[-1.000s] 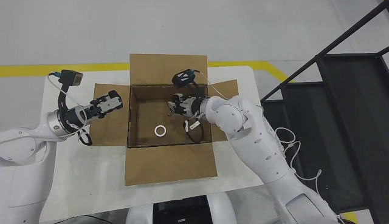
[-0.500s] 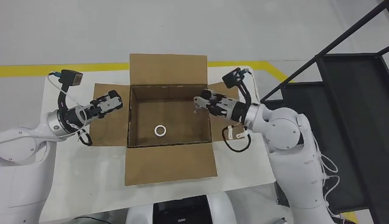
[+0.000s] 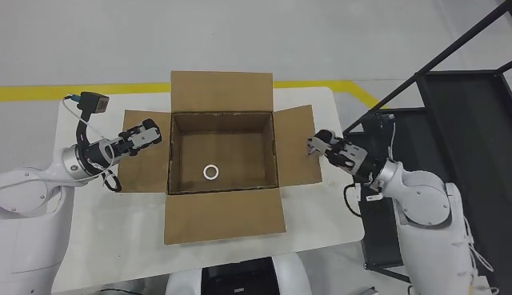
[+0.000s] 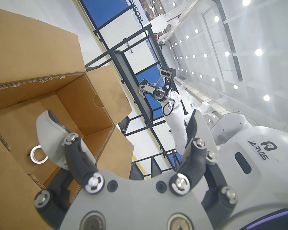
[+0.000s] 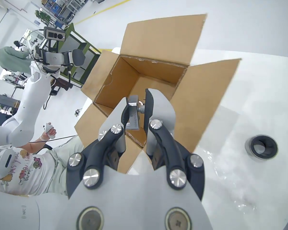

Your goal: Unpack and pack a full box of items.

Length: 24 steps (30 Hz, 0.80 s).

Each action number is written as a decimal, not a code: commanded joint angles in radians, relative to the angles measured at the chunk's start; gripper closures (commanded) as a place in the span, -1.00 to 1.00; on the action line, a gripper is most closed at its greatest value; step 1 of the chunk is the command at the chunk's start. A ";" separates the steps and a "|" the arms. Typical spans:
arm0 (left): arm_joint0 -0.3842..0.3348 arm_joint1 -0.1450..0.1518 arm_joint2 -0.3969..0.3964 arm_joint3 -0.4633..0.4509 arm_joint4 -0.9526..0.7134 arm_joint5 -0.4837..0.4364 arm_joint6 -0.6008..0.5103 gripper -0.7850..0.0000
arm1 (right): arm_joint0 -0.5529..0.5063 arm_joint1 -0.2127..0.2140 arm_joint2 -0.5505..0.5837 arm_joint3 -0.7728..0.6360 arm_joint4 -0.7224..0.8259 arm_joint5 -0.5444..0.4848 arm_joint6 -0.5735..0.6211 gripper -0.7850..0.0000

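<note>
Right gripper (image 3: 314, 145) clamped on a small metal fitting (image 5: 133, 117), beside the cardboard box's (image 3: 224, 215) right flap near the table's (image 3: 312, 215) right edge.
A metal ring (image 3: 211, 171) is seen on the box floor; the left gripper (image 3: 150, 133) is spread wide over the left flap.

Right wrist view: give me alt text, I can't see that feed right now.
The right gripper is shut on a small grey metal part, held just outside the open brown cardboard box, by its side flap. A short black ring-shaped piece lies apart from the box on the white table.
</note>
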 commanded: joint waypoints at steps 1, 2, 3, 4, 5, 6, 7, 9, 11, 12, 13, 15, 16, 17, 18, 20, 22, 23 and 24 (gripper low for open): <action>0.000 0.000 0.000 0.000 0.000 0.000 0.000 -1.00 | -0.033 0.004 0.038 0.012 0.016 -0.025 -0.008 1.00; 0.000 0.000 0.000 0.000 0.000 0.000 0.000 -1.00 | -0.048 0.006 0.053 0.017 0.028 -0.039 -0.013 1.00; 0.000 0.000 0.000 0.000 0.000 0.000 0.000 -1.00 | -0.063 0.008 0.069 0.023 0.031 -0.047 -0.016 1.00; 0.000 0.000 0.000 0.000 0.000 0.000 0.000 -1.00 | -0.077 0.010 0.086 0.027 0.025 -0.052 -0.019 1.00; 0.000 0.000 0.000 0.000 0.000 0.000 0.000 -1.00 | -0.092 0.012 0.101 0.034 0.025 -0.053 -0.028 1.00; 0.000 0.000 0.000 0.000 0.000 0.000 0.000 -1.00 | -0.107 0.013 0.117 0.042 0.022 -0.050 -0.036 1.00; 0.000 0.000 0.000 0.000 0.000 0.000 0.000 -1.00 | -0.122 0.015 0.135 0.047 0.007 -0.042 -0.045 1.00; 0.000 0.000 0.000 0.000 0.000 0.000 0.000 -1.00 | -0.152 0.016 0.160 0.053 -0.018 -0.028 -0.065 1.00; 0.000 0.000 0.000 0.000 0.000 0.000 0.000 -1.00 | -0.182 0.018 0.182 0.063 -0.050 -0.009 -0.082 1.00; 0.000 0.000 0.000 0.000 0.000 0.000 0.000 -1.00 | -0.195 0.018 0.188 0.065 -0.075 0.008 -0.089 1.00; 0.000 0.000 0.000 0.000 0.000 0.000 0.000 -1.00 | -0.205 0.019 0.188 0.065 -0.100 0.020 -0.095 1.00; 0.000 0.000 0.000 0.000 0.000 0.000 0.000 -1.00 | -0.222 0.019 0.180 0.069 -0.168 0.062 -0.107 1.00; 0.000 0.000 0.000 0.000 0.000 0.000 0.000 -1.00 | -0.227 0.019 0.166 0.068 -0.200 0.081 -0.113 1.00; 0.000 0.000 0.000 0.000 0.000 0.000 0.000 -1.00 | -0.231 0.019 0.149 0.071 -0.232 0.101 -0.119 1.00; 0.000 0.000 0.000 0.000 0.000 0.000 0.000 -1.00 | -0.233 0.019 0.133 0.073 -0.274 0.125 -0.123 1.00; 0.000 0.000 0.000 0.000 0.000 0.000 0.000 -1.00 | -0.230 0.017 0.087 0.085 -0.340 0.164 -0.143 1.00; 0.000 0.000 0.000 0.000 0.000 0.000 0.000 -1.00 | -0.221 0.017 0.037 0.105 -0.412 0.197 -0.158 1.00; 0.000 0.000 0.000 0.000 0.000 0.000 0.000 -1.00 | -0.212 0.015 0.008 0.117 -0.430 0.207 -0.172 1.00; 0.000 0.000 0.000 0.000 0.000 0.000 0.000 -1.00 | -0.204 0.015 -0.015 0.130 -0.463 0.223 -0.185 1.00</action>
